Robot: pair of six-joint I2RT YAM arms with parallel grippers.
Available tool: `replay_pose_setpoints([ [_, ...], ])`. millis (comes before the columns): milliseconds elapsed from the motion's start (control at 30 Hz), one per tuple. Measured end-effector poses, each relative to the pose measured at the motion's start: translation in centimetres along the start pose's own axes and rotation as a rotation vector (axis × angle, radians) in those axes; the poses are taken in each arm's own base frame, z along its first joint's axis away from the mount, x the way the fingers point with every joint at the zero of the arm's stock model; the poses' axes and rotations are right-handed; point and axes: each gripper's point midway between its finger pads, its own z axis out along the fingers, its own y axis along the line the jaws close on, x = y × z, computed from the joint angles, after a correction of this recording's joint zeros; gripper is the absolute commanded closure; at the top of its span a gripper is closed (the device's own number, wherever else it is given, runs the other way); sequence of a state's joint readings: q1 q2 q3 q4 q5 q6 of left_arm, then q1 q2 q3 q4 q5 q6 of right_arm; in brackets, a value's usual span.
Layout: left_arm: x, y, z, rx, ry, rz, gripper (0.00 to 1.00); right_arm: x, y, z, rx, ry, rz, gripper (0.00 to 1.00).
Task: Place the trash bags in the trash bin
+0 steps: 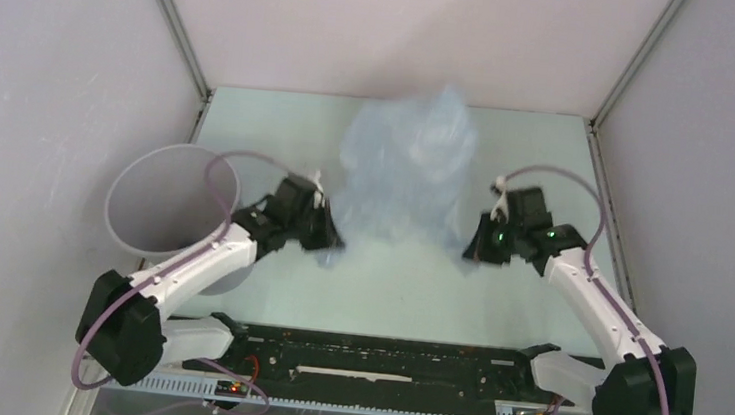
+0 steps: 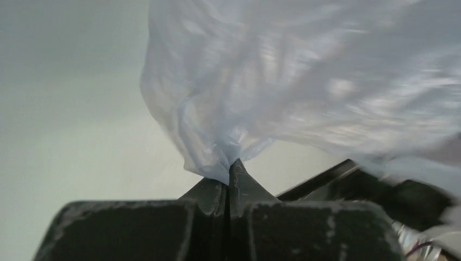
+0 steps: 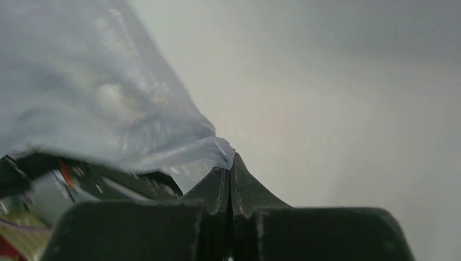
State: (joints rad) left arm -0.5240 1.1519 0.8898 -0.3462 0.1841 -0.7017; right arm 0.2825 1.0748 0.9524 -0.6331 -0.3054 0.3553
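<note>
The pale blue translucent trash bag [image 1: 409,166] hangs spread and billowing between my two grippers above the table's middle. My left gripper [image 1: 329,236] is shut on the bag's left corner; in the left wrist view the film [image 2: 304,76] bunches into the closed tips of that gripper [image 2: 230,166]. My right gripper [image 1: 472,249] is shut on the bag's right corner; the right wrist view shows the film [image 3: 103,103] pinched at the closed tips of that gripper [image 3: 232,160]. The grey round trash bin [image 1: 121,221] stands open at the left, beside the left arm.
White enclosure walls stand close on the left, right and back. A black rail [image 1: 381,354] with cables runs along the near edge between the arm bases. The pale green table top [image 1: 406,291] lies under the bag.
</note>
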Motion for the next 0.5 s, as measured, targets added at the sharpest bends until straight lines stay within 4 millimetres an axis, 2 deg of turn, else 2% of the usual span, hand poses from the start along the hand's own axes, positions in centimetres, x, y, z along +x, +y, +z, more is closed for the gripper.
replay_pose_setpoints([
  [33,4.4,3.2,0.9,-0.090,0.124,-0.028,1.00,4.5,-2.0,1.7,0.055,0.145,0.045,1.00],
  [67,7.1,5.0,0.6,-0.145,0.197,-0.044,1.00,7.1,-2.9,1.8,0.083,0.222,0.064,1.00],
  [100,8.8,5.9,-0.1,-0.177,0.244,-0.052,1.00,9.3,-3.3,1.1,0.104,0.285,0.078,1.00],
  [133,8.8,5.6,-0.6,-0.170,0.245,-0.048,1.00,9.3,-2.9,0.5,0.094,0.279,0.075,1.00],
  [167,7.8,4.8,-0.8,-0.149,0.219,-0.043,1.00,8.4,-2.4,0.0,0.077,0.246,0.066,1.00],
  [200,5.9,3.4,-1.1,-0.124,0.185,-0.040,1.00,6.3,-1.4,-0.7,0.055,0.190,0.058,1.00],
  [233,3.2,1.3,-1.3,-0.086,0.136,-0.030,1.00,3.6,-0.4,-1.4,0.034,0.127,0.047,1.00],
  [300,-3.4,-3.7,-1.8,0.012,0.021,-0.007,1.00,-2.2,1.8,-2.9,-0.001,0.006,0.020,1.00],
  [367,-11.0,-9.7,-3.4,0.139,-0.125,0.030,1.00,-8.9,4.5,-5.0,-0.035,-0.115,-0.013,1.00],
  [400,-14.0,-12.4,-4.6,0.200,-0.192,0.054,1.00,-12.7,6.3,-6.6,-0.057,-0.191,-0.043,1.00],
  [433,-17.4,-15.6,-6.6,0.275,-0.269,0.089,1.00,-15.8,7.9,-8.1,-0.079,-0.262,-0.071,1.00],
  [467,-20.0,-18.6,-8.9,0.346,-0.347,0.131,1.00,-18.5,9.6,-10.0,-0.102,-0.340,-0.103,1.00],
  [500,-21.7,-20.6,-11.0,0.400,-0.412,0.170,1.00,-20.9,11.3,-12.3,-0.124,-0.426,-0.141,1.00],
])
